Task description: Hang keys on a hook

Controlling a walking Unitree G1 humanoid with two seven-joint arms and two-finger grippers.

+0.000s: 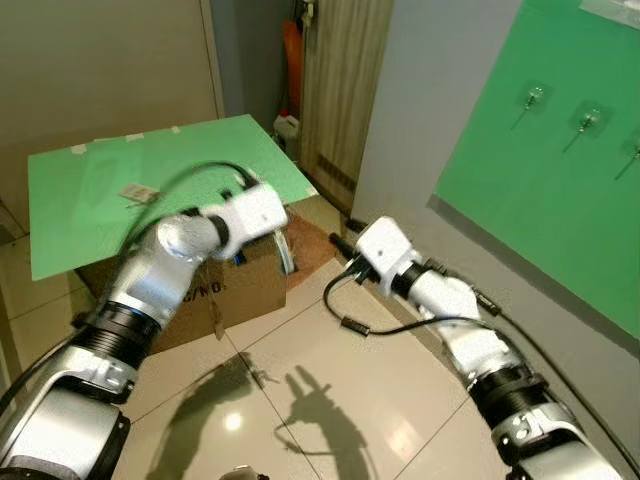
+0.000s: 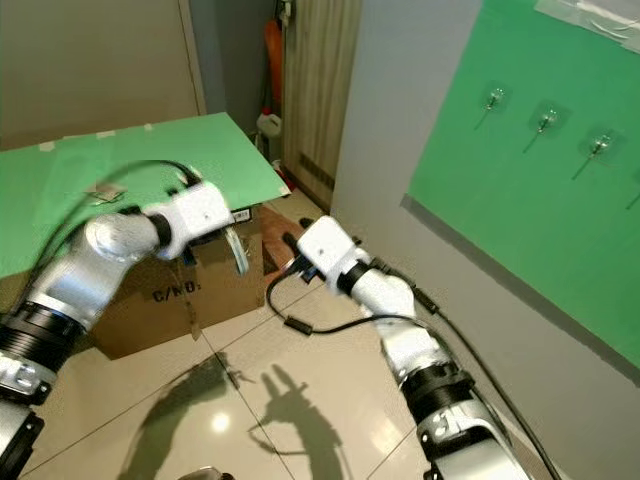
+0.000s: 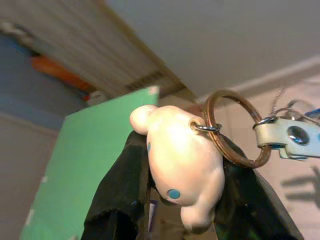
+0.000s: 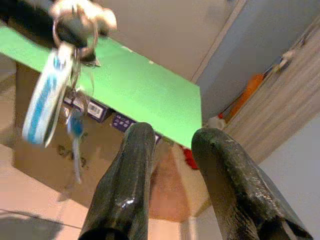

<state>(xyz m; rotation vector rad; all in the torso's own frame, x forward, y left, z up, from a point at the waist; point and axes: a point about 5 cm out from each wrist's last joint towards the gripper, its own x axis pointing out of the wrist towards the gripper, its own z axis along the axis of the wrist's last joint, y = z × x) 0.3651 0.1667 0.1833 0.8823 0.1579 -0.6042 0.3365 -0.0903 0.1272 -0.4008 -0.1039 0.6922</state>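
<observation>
Left wrist view shows a cream-coloured plastic animal charm with blue dots (image 3: pixel 184 162) pinched between the two black fingers (image 3: pixel 122 192) of the left gripper (image 3: pixel 182 200), so that claw is closed around it. A small silver link joins the charm to a round bronze metal key ring (image 3: pixel 235 127), and a white-and-blue tag with a metal rivet (image 3: pixel 290 137) hangs from that ring. In the head views the bunch of keys (image 1: pixel 285 250) dangles from the left gripper (image 1: pixel 278 232), held up in front of the robot, just before a brown cardboard box (image 1: pixel 240 295). Black print on the box front reads roughly "C/NO."; smaller labels on it are too blurred to read. A flat green board (image 1: pixel 150 180) lies across the box top with a small paper label (image 1: pixel 138 192) on it.

To the right, the right gripper (image 4: pixel 172 165) points toward the keys with its fingers apart, a narrow gap between them and nothing held. In the head views its fingertips are too small to judge.

On the right-hand grey wall hangs a large green sheet (image 1: pixel 560 190) carrying a row of clear plastic adhesive hooks with metal prongs (image 1: pixel 535 98), well apart from the keys. Far behind stand a ribbed wooden panel (image 1: pixel 345 80) and an orange object (image 1: pixel 291 65). Glossy beige floor tiles (image 1: pixel 300 400) carry the arms' shadows.
</observation>
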